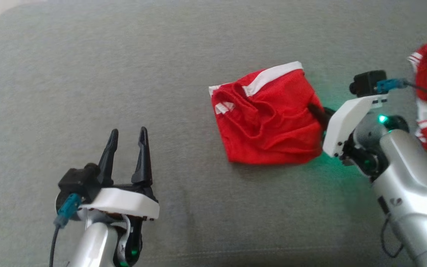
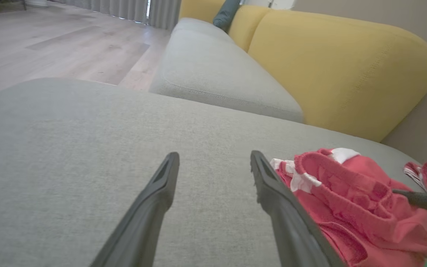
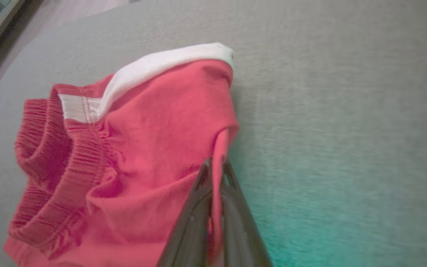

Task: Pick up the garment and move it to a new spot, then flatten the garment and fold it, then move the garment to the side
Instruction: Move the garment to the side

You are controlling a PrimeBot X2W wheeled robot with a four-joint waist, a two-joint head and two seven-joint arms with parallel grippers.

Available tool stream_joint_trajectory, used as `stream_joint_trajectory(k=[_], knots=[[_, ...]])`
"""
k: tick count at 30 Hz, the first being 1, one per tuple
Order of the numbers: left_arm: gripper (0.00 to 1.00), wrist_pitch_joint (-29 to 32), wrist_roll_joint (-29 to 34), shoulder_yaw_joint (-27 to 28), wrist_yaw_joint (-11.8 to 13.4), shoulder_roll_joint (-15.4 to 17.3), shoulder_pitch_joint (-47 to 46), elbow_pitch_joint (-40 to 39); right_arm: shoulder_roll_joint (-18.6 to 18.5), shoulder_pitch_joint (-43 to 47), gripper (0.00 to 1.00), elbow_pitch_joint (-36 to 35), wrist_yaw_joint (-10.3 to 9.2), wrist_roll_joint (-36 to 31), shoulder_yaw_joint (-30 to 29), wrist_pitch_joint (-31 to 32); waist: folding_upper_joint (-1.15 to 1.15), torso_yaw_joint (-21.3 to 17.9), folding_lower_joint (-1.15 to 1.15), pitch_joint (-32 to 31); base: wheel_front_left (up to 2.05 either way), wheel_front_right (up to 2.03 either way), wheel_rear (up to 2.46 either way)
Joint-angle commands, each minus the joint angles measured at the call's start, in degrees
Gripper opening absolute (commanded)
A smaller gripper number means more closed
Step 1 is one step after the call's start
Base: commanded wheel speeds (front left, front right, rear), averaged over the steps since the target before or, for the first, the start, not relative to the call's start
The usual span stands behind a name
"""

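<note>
My right end effector (image 3: 217, 165) pinching crumpled red white-trimmed fabric shorts (image 1: 269, 118), left end effector (image 1: 128, 131) spread, shorts to its right

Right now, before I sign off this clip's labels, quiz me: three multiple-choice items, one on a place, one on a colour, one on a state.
1. The red garment lies on: A a metal tray; B the grey cushion; C a wooden table.
2. Its trim is: A white; B blue; C black.
3. The right tool is: A open above it; B open, far away; C shut on its edge.
Answers: B, grey fabric surrounds it; A, a white band edges it; C, it pinches a red fold.
</note>
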Motion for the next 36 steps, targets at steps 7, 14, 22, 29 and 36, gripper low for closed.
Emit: stream_joint_trajectory(k=[7, 14, 22, 29, 36], knots=[[1.0, -0.7, 1.73, 0.92, -1.14, 0.14, -2.35, -1.91, -4.15, -2.65, 0.0, -4.82, 0.37, -1.45, 1.32, 0.19, 0.0, -11.4, 0.0, 0.91, 0.0, 0.0, 0.0], [1.0, -0.7, 4.03, 1.53, -1.95, 0.44, -3.38, -1.87, -2.08, -3.92, 0.0, -6.73, 0.37, -2.11, 1.03, -0.58, 0.0, -21.8, 0.0, 3.18, 0.0, 0.0, 0.0], [1.0, -0.7, 5.26, 1.63, -2.73, 0.93, -4.64, -1.08, 1.06, -4.8, 0.0, -5.58, 0.37, -3.17, 0.82, -3.44, 0.0, -26.63, 0.0, 4.39, 0.0, 0.0, 0.0], [1.0, -0.7, 5.29, 2.08, -2.77, 0.9, -5.16, -0.81, 1.89, -7.15, 0.0, -2.55, 0.37, -4.76, -1.01, -7.18, 0.0, -24.35, 0.0, 4.3, 0.0, 0.0, 0.0], [1.0, -0.7, 4.52, 3.29, -2.43, 0.69, -5.12, -1.22, 0.91, -11.23, 0.0, 1.05, 0.37, -7.22, -4.57, -9.69, 0.0, -21.25, 0.0, 3.92, 0.0, 0.0, 0.0]])
